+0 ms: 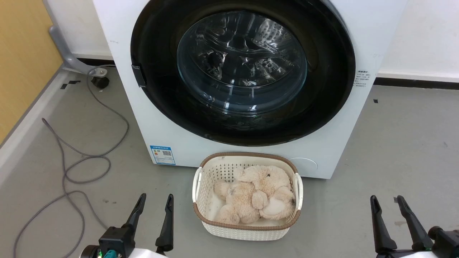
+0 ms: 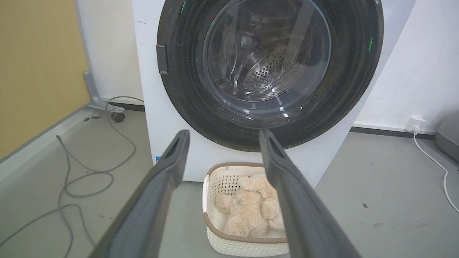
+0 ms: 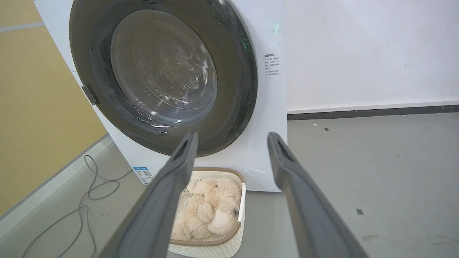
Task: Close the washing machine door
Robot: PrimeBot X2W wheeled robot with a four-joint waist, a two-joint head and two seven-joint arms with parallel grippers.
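**Door closed, both grippers empty**

Head view: the washing machine door (image 1: 244, 71) sits flush in the washing machine (image 1: 154, 118), well ahead of both jaws. The left gripper (image 1: 156, 196) and right gripper (image 1: 386, 197) are parted and hold nothing.
Left wrist view: the door lies beyond the spread jaws, with a basket (image 2: 247, 247) between them.
Right wrist view: the door lies ahead and left of the parted jaws.

Just in front of the washing machine (image 1: 186, 148), against its lower panel, we find a white laundry basket (image 1: 247, 230) holding a beige plush toy (image 1: 258, 193), which blocks a low, straight approach. To the machine's left a grey cable (image 1: 128, 127) loops across the floor (image 1: 394, 154). To its right the floor lies bare and passable.
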